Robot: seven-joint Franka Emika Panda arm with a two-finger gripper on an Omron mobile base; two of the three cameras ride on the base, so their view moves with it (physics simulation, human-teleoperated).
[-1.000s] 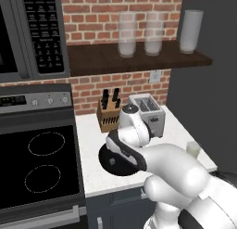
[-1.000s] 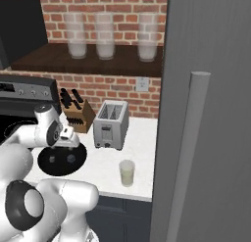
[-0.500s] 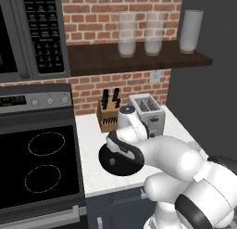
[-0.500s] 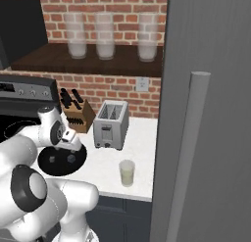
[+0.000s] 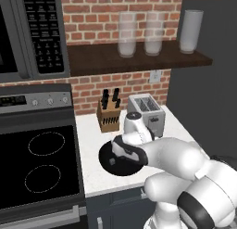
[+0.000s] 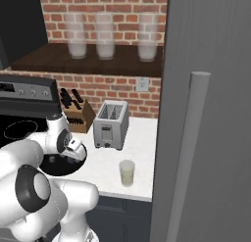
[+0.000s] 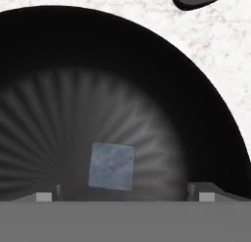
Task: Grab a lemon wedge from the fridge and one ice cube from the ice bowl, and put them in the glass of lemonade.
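A white speckled counter (image 6: 142, 138) is running between the black stove top (image 5: 41, 163) and the tall dark grey fridge (image 6: 211, 118), under a brick wall and a shelf of three frosted glasses (image 5: 127, 34).

Over that counter the gripper (image 7: 125, 194) is hanging low inside the ice bowl (image 7: 59, 55), its jaws spread as wide as they go, one dark tip showing at each side of the hand view's bottom edge. The ice cube (image 7: 112, 166) is lying on the ribbed floor of the bowl between those tips, nearer the left one, and is touching neither.

Compared with a second ago, the wrist has been sinking and shifting a little to the right over the ice bowl (image 5: 118, 161), and the hand still covers part of it in the left base view. That suggests the ice pick is the step in hand, with the closing squeeze not yet made.

Farther out, the glass of lemonade (image 6: 127, 173) is standing near the counter's front edge, well apart from the bowl, between it and the fridge. The toaster (image 6: 111, 124) and knife block (image 6: 78, 113) are sitting behind, by the wall. The fridge door appears closed, so the lemon wedge is probably waiting inside.
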